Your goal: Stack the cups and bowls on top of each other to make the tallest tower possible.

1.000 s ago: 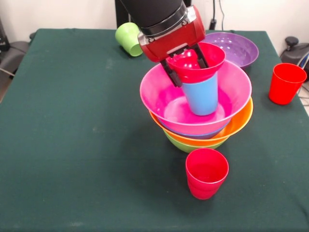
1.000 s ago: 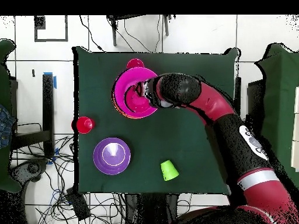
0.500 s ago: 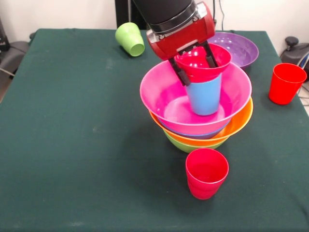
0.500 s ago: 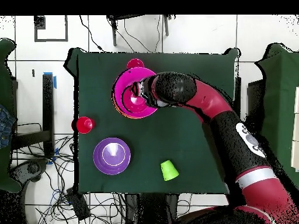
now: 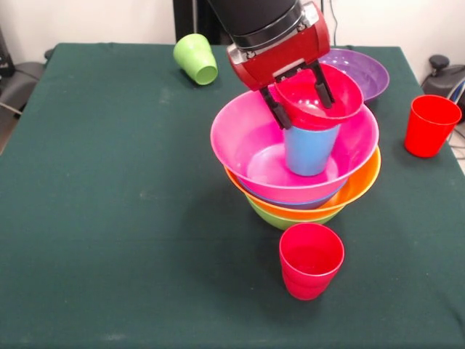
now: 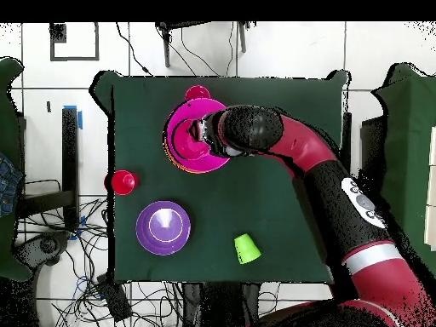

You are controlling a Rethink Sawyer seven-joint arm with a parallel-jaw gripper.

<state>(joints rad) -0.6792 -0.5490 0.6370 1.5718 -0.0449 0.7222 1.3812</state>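
Note:
The tower [image 5: 240, 156] is a pile of nested bowls: lime green [image 5: 280, 220] lowest, then orange [image 5: 361, 184], a blue rim, and the wide pink bowl [image 6: 180, 145] topmost. A sky blue cup [image 5: 309, 149] stands upright in the pink bowl. The small red bowl [image 5: 341, 98] sits tilted on that cup. My gripper [image 5: 299, 96] is open around the red bowl's wall, with one finger inside and one outside. In the overhead view my arm covers much of the pile.
A red cup [image 5: 311, 258] stands just in front of the tower, and another red cup [image 5: 430, 123] near the right edge. A lime green cup [image 5: 196, 58] lies on its side at the back. The purple bowl [image 5: 363, 73] sits behind the tower.
My gripper has shifted right with the small red bowl. The bowl now sits further right on the blue cup and tilts more.

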